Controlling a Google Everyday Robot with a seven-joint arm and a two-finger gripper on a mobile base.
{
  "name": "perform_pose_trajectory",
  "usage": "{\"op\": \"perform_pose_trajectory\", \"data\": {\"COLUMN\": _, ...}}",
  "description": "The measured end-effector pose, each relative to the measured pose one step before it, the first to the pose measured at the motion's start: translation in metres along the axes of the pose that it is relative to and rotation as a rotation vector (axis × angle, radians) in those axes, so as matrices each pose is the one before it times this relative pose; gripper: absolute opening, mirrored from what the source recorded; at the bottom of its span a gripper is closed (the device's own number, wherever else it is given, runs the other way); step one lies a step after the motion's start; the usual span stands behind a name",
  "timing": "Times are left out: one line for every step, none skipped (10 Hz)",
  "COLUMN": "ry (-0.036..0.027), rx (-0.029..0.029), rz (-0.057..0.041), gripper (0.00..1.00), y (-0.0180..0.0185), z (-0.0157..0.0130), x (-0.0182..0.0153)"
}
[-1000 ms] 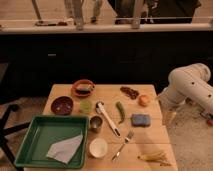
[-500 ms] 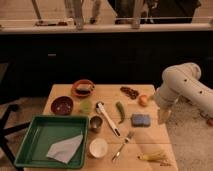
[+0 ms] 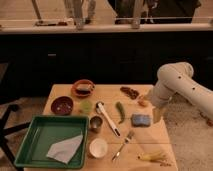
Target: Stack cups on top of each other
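A pale yellow-green cup (image 3: 86, 106) stands on the wooden table (image 3: 150, 137), left of centre. Just in front of it, beside the green tray, stands a dull silver-grey metal cup (image 3: 95, 123). The two cups are apart, neither on the other. My white arm reaches in from the right, and its gripper (image 3: 157, 115) hangs over the table's right edge, near the blue sponge (image 3: 140, 120), well right of both cups. The gripper is open and holds nothing.
A green tray (image 3: 30, 145) with a grey cloth (image 3: 65, 148) lies front left. A dark red bowl (image 3: 62, 105), an orange bowl (image 3: 82, 88), a white cup (image 3: 98, 147), a white-handled utensil (image 3: 107, 117), a green pepper (image 3: 120, 111), a fork (image 3: 124, 144), an orange fruit (image 3: 143, 102) and a yellow item (image 3: 152, 157) lie about.
The arm has swung left and down, bringing the gripper from beside the table to over its right edge. Nothing on the table has moved.
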Motion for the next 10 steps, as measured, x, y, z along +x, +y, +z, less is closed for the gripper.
{"op": "perform_pose_trajectory", "data": {"ry": 0.00024, "rx": -0.00270, "rz": 0.00088, "gripper": 0.80, "y": 0.00104, "z": -0.00011, "x": 0.00037}}
{"op": "perform_pose_trajectory", "data": {"ry": 0.00013, "rx": -0.00067, "rz": 0.00097, "gripper": 0.80, "y": 0.00053, "z": -0.00011, "x": 0.00033}}
{"op": "perform_pose_trajectory", "data": {"ry": -0.00034, "rx": 0.00026, "rz": -0.00097, "gripper": 0.80, "y": -0.00039, "z": 0.00000, "x": -0.00047}}
{"op": "perform_pose_trajectory", "data": {"ry": -0.00089, "rx": 0.00082, "rz": -0.00082, "gripper": 0.80, "y": -0.00064, "z": 0.00019, "x": -0.00049}}
{"op": "perform_pose_trajectory", "data": {"ry": -0.00118, "rx": 0.00020, "rz": 0.00148, "gripper": 0.80, "y": 0.00016, "z": 0.00021, "x": 0.00034}}
{"op": "perform_pose_trajectory", "data": {"ry": -0.00838, "rx": -0.01040, "rz": -0.02216, "gripper": 0.80, "y": -0.00172, "z": 0.00408, "x": 0.00073}}
{"op": "perform_pose_trajectory", "data": {"ry": -0.00440, "rx": -0.00098, "rz": -0.03975, "gripper": 0.80, "y": -0.00704, "z": 0.00776, "x": -0.00563}}
{"op": "perform_pose_trajectory", "data": {"ry": -0.00402, "rx": 0.00087, "rz": -0.03857, "gripper": 0.80, "y": -0.00714, "z": 0.00735, "x": -0.00722}}
{"op": "perform_pose_trajectory", "data": {"ry": -0.00321, "rx": 0.00013, "rz": -0.04192, "gripper": 0.80, "y": -0.00887, "z": 0.00967, "x": -0.00954}}
{"op": "perform_pose_trajectory", "data": {"ry": -0.00305, "rx": -0.00011, "rz": -0.04760, "gripper": 0.80, "y": -0.01182, "z": 0.01121, "x": -0.01162}}
